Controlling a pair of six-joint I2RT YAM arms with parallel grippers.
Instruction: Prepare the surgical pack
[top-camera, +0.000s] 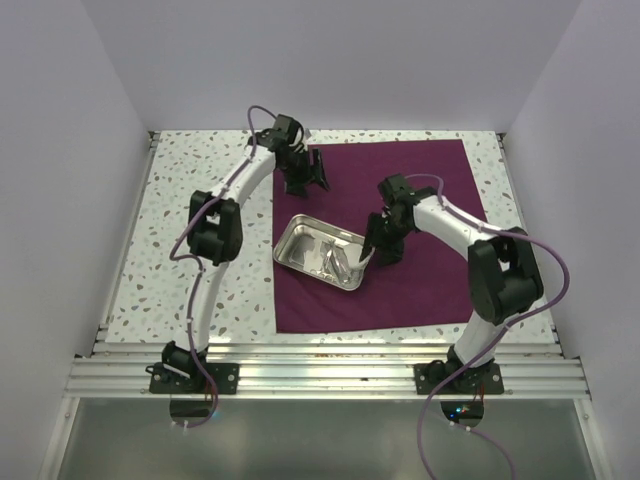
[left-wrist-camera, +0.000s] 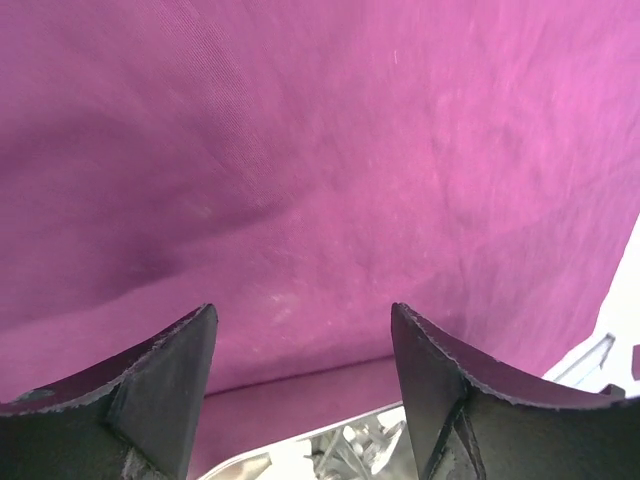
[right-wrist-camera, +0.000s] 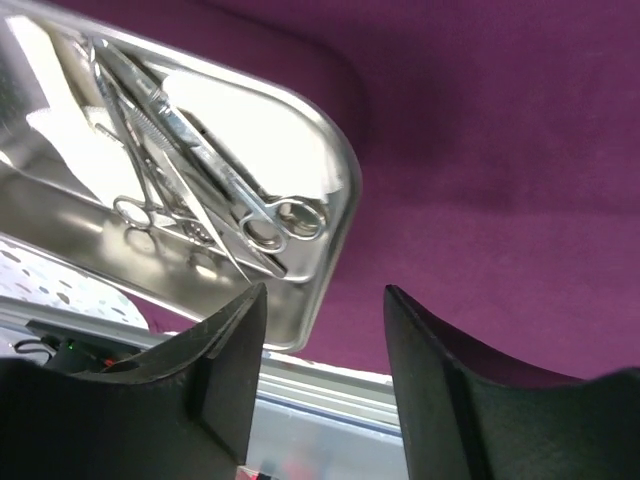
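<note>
On speckled table (top-camera: 180, 160), centre: dark-purple cloth (top-camera: 420, 230) laid flat, steel tray (top-camera: 285, 248) on its left half, holding gauze (right-wrist-camera: 240, 105) and scissors (right-wrist-camera: 285, 215). Left gripper (top-camera: 308, 182) at cloth's far-left corner, right gripper (top-camera: 376, 250) just beside tray's right rim; both with fingers apart, empty. Likely step, wrapping: pinch cloth edge only, lift low, fold over tray without nudging it.

Items I log outside the job:
- one white speckled terrazzo-pattern tabletop (top-camera: 190, 170), lying flat between the walls
- one ribbed silver aluminium rail frame (top-camera: 330, 372), running along the tabletop's near edge
- plain white enclosure walls (top-camera: 330, 60), standing on three sides
- one glossy grey panel (top-camera: 320, 440), beyond the rail at the bottom of the overhead view
</note>
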